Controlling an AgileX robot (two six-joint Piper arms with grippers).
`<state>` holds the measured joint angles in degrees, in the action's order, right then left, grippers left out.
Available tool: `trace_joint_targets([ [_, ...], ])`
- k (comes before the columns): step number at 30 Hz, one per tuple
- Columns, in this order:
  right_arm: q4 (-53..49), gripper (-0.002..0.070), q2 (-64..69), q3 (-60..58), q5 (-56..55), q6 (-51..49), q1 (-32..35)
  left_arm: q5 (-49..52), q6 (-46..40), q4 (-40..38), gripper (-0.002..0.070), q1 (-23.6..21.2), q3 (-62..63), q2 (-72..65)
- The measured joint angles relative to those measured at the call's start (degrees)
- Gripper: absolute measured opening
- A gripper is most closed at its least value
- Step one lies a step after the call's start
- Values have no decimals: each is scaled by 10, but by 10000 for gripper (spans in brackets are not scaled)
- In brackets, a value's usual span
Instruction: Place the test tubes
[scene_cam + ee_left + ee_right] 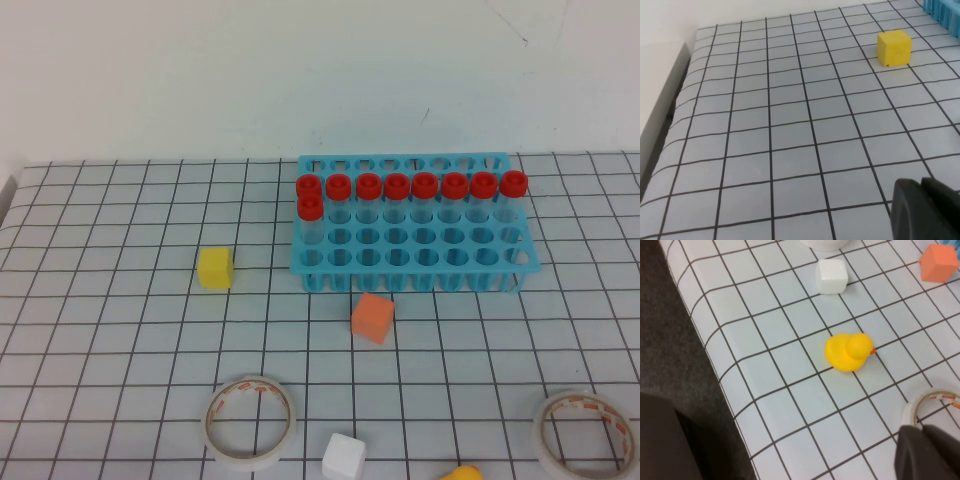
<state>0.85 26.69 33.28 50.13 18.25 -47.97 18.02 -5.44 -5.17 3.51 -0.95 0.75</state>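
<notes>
Test tubes (397, 190), red-capped, upright in blue rack (415, 280), far side of desk (120, 300). Prob. light, stiff, slick, breakable; best pinched just below cap. Left hand (922, 202) pressed together, empty, low over desk; right hand (921, 452) same, nr tape roll (912, 407).

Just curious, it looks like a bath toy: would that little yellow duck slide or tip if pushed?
The yellow duck looks small and rounded, so it is probably light and would likely skid or tip. Its smooth curves may slip from a pinch. The left gripper, shut, hangs apart from the yellow cube; the right gripper, shut, hangs near the duck.
</notes>
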Motion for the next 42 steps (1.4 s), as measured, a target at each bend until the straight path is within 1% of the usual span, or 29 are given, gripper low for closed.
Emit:
trace_joint_targets([
  [4, -9, -1, -5, 0, -2, 1, 3, 0, 0, 0, 0, 0, 0, 0],
  [7, -9, -1, -27, -9, -41, 2, 41, 0, 0, 0, 0, 0, 0, 0],
  [9, -9, -1, -44, -31, -87, 2, 83, 0, 0, 0, 0, 0, 0, 0],
  [14, -22, -1, -105, -130, -234, 2, 243, 0, 0, 0, 0, 0, 0, 0],
  [16, -23, -1, -136, -169, -265, 2, 295, 0, 1, 0, 0, 0, 0, 0],
  [19, -24, -1, -198, -225, -281, 2, 362, 0, 1, 0, 0, 0, 0, 0],
  [20, -24, -1, -241, -258, -284, 2, 403, 0, 0, 0, 0, 0, 0, 0],
  [25, -24, -1, -274, -312, -292, 2, 482, 0, 0, 0, 0, 0, 0, 0],
  [29, -24, -1, -274, -335, -294, -3, 505, 0, 0, 0, 0, 0, 0, 0],
  [35, -27, -1, -274, -343, -304, -68, 506, 0, 0, 0, 0, 0, 0, 0],
  [42, -39, -1, -274, -343, -304, -90, 506, 0, 0, 1, 0, 0, 0, 0],
])
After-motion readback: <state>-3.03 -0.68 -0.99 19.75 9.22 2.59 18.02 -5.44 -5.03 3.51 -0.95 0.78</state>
